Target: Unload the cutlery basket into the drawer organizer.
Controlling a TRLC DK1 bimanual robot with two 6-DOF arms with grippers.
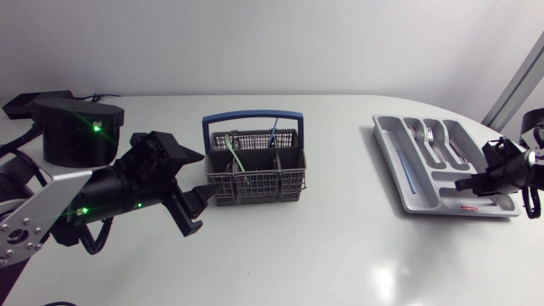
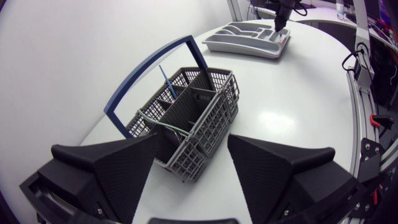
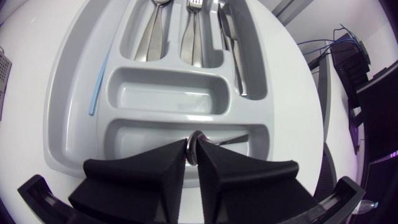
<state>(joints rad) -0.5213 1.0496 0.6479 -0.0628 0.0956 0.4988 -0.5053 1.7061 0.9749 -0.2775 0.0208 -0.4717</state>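
Note:
The grey cutlery basket (image 1: 255,170) with a blue handle (image 1: 252,116) stands mid-table; a blue stick (image 2: 166,81) and a thin green piece (image 2: 168,124) rise from it. My left gripper (image 1: 191,208) hovers open just left of it, the basket's near corner ahead of its fingers (image 2: 106,168). The grey drawer organizer (image 1: 399,170) lies at the right, with spoons (image 3: 154,31), forks (image 3: 193,31), a knife (image 3: 236,50) and a blue stick (image 3: 98,81). My right gripper (image 3: 193,155) is over its near crosswise compartment, shut on a teaspoon (image 3: 231,139).
A black round part at the left is a joint of my left arm. The white tabletop (image 1: 340,246) spreads between basket and organizer, and the organizer lies close to the table's right edge.

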